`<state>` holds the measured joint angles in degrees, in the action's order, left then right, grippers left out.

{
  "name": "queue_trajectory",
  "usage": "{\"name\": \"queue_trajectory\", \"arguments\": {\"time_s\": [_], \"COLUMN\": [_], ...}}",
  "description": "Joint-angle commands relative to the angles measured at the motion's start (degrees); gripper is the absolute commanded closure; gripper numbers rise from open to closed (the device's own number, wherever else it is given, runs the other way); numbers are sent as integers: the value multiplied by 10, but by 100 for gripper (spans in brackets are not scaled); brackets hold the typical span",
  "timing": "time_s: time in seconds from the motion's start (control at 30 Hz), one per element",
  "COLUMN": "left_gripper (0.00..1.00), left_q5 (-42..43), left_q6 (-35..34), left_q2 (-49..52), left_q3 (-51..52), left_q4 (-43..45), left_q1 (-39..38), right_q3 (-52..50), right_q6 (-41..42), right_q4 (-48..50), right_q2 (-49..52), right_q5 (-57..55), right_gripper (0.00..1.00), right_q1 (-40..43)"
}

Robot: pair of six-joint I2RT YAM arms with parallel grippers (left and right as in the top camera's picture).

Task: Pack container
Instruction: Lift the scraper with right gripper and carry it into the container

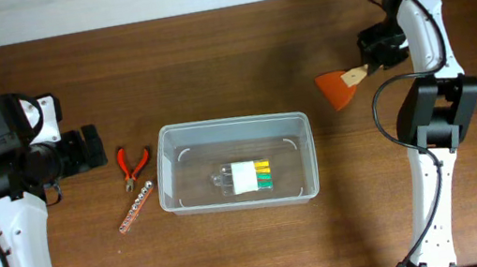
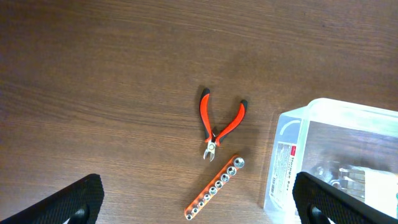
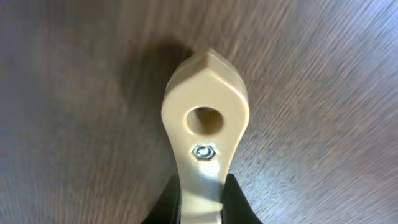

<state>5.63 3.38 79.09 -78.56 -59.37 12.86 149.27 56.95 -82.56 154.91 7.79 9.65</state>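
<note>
Done: we see one bundle point(image 1: 247, 178) in the container point(image 1: 229, 123), mid-table.
Remaining: pliers point(image 1: 135, 165) and socket rail point(image 1: 135, 209) lie just beside it; scraper point(image 1: 338, 88) outside.
Grip: our right gripper point(image 3: 200, 202) clamps the scraper's cream handle; left gripper point(image 1: 94, 147) gapes empty.
Textures: container clear, smooth, round-cornered; scraper blade flat orange; table point(image 1: 238, 257) dark wood grain.

Overhead: straight down, whole surface point(image 1: 227, 59). My left wrist: downward, some way off, sharing pliers point(image 2: 219, 124) and container point(image 2: 286, 162) corner with overhead. My right wrist: very close on a handle point(image 3: 205, 143).
</note>
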Motion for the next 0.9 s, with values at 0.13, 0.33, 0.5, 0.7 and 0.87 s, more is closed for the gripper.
{"name": "queue_trajectory", "arguments": {"time_s": [0.13, 0.33, 0.5, 0.7, 0.87], "left_gripper": [1, 1, 1, 1, 1], "left_q5": [6, 5, 4, 4, 4], "left_q6": [-5, -5, -5, -6, -6], "left_q2": [3, 3, 3, 3, 3], "left_q3": [-7, -7, -7, -7, -7], "left_q4": [0, 0, 0, -1, -1], "left_q1": [-1, -1, -1, -1, -1], "right_q3": [89, 162, 236, 271, 270], "right_q6": [-79, -146, -233, -395, -516], "right_q4": [-41, -95, -148, -148, -148], "right_q2": [-48, -71, -89, -147, -193], "right_q5": [-79, -84, -85, -47, -45], "right_gripper": [96, 96, 96, 96, 96], "right_q1": [-3, -3, -11, -55, -139]}}
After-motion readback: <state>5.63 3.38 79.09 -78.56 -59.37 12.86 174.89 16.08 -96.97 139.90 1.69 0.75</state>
